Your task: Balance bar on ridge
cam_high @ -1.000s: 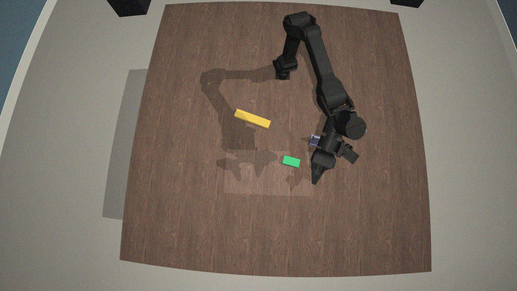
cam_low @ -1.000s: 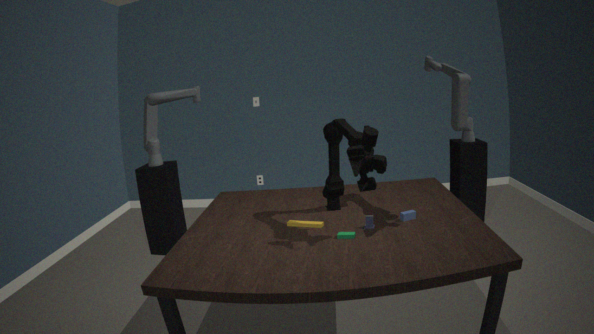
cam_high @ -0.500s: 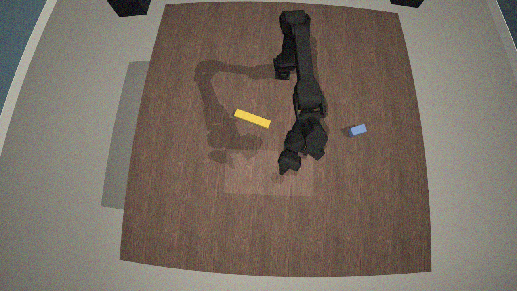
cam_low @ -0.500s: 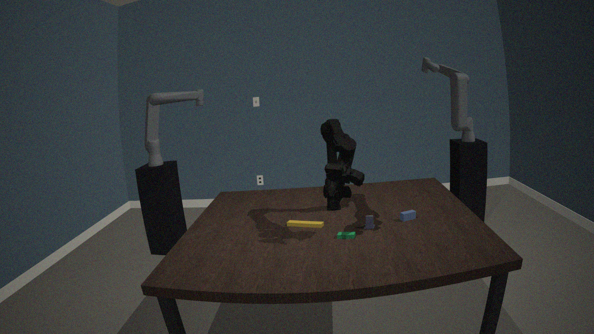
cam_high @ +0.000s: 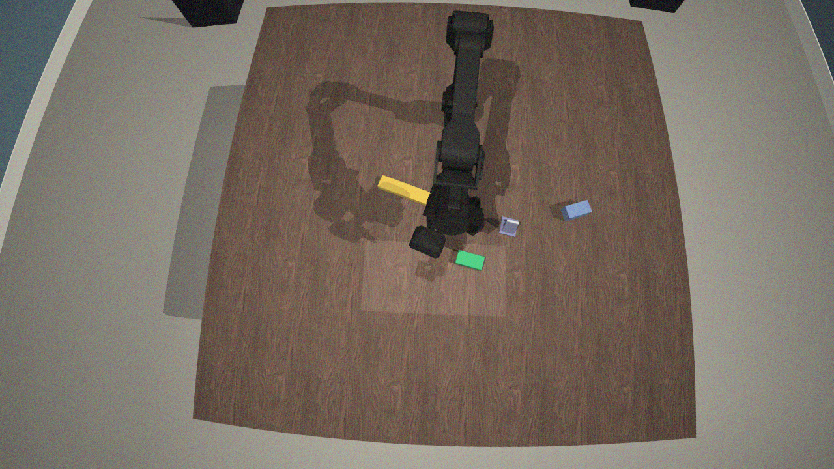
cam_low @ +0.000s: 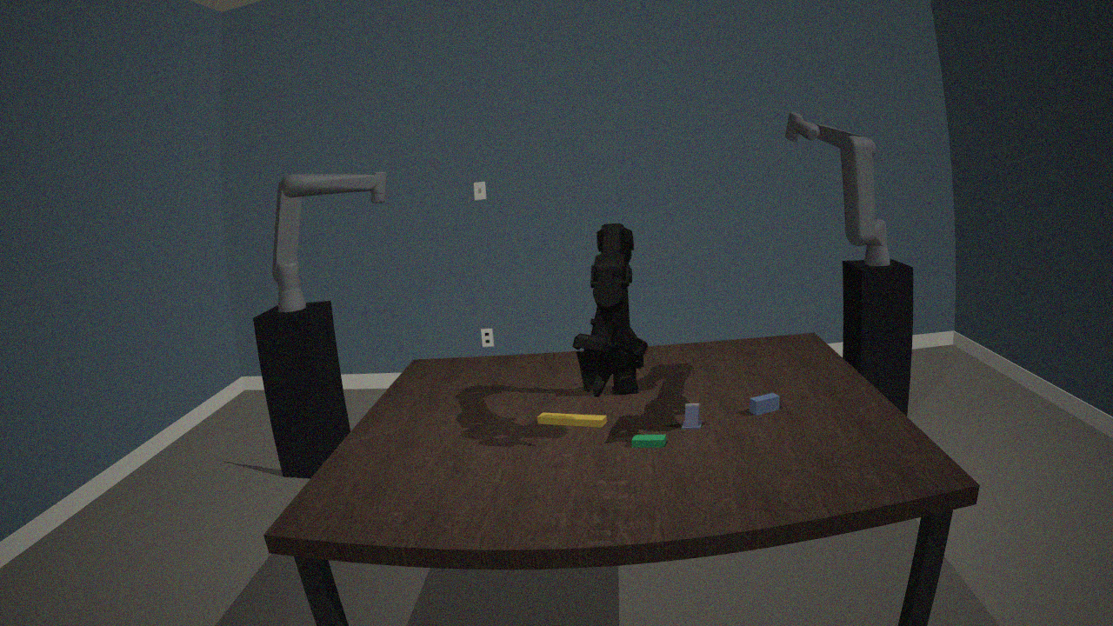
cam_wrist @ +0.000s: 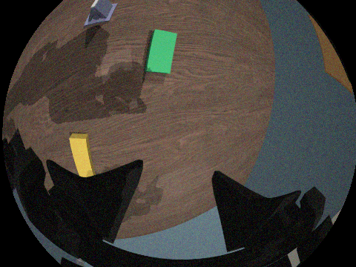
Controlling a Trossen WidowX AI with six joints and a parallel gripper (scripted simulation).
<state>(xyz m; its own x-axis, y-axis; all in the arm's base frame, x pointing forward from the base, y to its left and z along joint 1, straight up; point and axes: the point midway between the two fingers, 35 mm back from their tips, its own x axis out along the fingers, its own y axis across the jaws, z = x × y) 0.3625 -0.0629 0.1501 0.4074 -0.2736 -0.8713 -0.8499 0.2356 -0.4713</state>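
Note:
The yellow bar (cam_high: 402, 188) (cam_low: 571, 420) (cam_wrist: 81, 156) lies flat on the table; its right end is hidden under the arm in the top view. The ridge, a small lavender piece on a thin square base (cam_high: 509, 226) (cam_low: 691, 416) (cam_wrist: 101, 11), stands to the right of the bar with nothing on it. My gripper (cam_wrist: 178, 171) is open, with nothing between its fingers. It is above the table. In the wrist view the bar shows past the left finger, which hides its lower part. The fingers are hard to make out in the top and exterior views.
A green block (cam_high: 470, 260) (cam_low: 649, 441) (cam_wrist: 162, 52) lies in front of the ridge, slightly left. A blue block (cam_high: 577, 209) (cam_low: 764, 403) lies to the right of the ridge. The arm casts shadows over part of the bar. Two pale arms stand on black pedestals behind the table.

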